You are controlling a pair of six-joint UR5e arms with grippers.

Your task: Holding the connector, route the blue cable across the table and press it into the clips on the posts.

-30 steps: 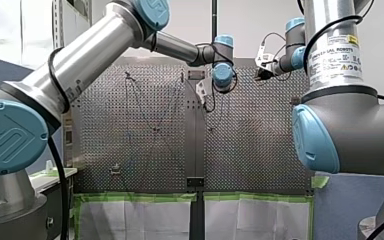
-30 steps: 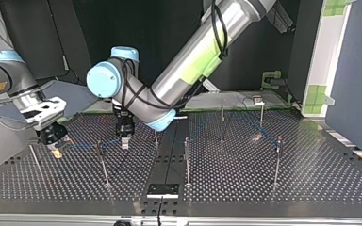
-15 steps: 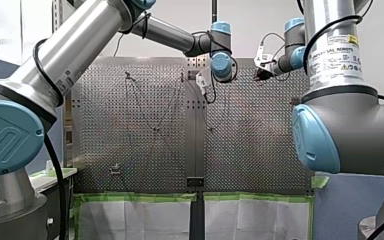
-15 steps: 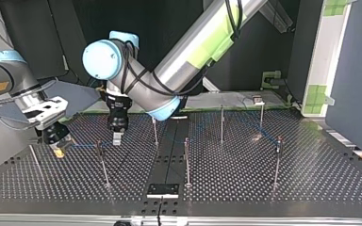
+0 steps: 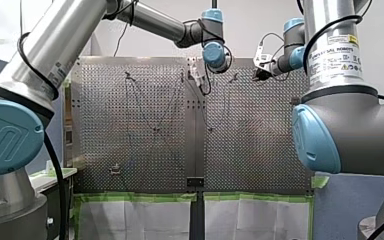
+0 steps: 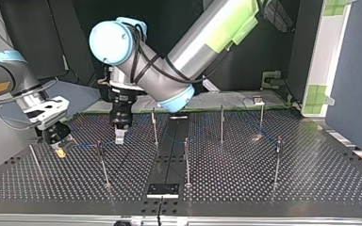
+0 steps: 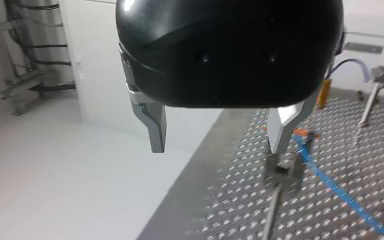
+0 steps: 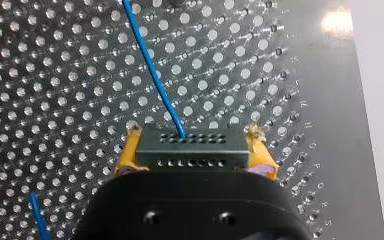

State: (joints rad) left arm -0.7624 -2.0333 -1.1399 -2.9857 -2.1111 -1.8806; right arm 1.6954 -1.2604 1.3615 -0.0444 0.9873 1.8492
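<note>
The left gripper has a glossy black shell that looks like plastic, and its fingers are bare, dull-grey metal. The right gripper has the same shiny black casing, with yellow, rubbery-looking pads ragged at the tips. Between those pads the connector is a matt dark-grey block, plastic by the look of it, and the blue cable ahead of it has a smooth sheath. Under both grippers the table is bright perforated sheet metal, and the posts near the left gripper are thin plain-metal rods.
</note>
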